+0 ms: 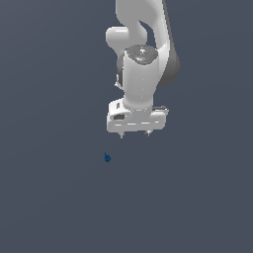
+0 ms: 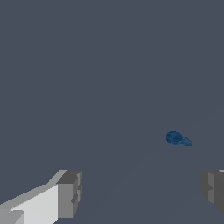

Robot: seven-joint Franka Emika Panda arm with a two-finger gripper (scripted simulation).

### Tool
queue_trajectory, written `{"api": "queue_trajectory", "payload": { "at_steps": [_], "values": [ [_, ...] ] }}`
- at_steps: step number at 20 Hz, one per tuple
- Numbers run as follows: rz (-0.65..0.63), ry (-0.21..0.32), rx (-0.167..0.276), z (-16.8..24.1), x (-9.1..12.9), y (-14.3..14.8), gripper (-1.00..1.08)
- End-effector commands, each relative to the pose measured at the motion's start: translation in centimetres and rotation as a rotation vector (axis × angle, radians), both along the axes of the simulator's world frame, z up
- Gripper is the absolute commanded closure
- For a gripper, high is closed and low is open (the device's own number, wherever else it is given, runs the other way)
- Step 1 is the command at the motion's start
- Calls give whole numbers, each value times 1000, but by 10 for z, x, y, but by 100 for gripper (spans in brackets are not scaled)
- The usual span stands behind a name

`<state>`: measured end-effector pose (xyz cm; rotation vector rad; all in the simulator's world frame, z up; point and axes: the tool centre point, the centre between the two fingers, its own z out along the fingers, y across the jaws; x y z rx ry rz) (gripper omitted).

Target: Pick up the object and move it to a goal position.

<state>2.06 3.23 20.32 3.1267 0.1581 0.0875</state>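
My jaws are spread and empty; the object [image 1: 106, 157] lies apart from my gripper [image 1: 135, 134], toward the exterior view's left, on the desk [image 1: 49, 197].

A: The arm [image 1: 143, 74] looks like smooth white plastic with a soft gloss, yes?

B: Yes, and its joint parts are darker grey, also smooth. The gripper [image 1: 134, 134] has the same white shell.

A: In the wrist view the fingers [image 2: 70, 194] look matt grey, flat-faced, without shine.

B: The object [image 2: 177, 138] is dark blue, a little glossy (the material I cannot tell). The ground [image 1: 49, 197] is plain matt grey-blue, with no texture.
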Motion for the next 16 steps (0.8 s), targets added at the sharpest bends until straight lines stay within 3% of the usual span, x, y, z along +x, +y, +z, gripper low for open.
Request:
{"api": "queue_trajectory", "payload": {
  "at_steps": [1, 16],
  "values": [
    [0, 0, 0, 0, 0, 0, -92],
    [48, -31, -13, 22, 6, 19, -92]
  ]
}}
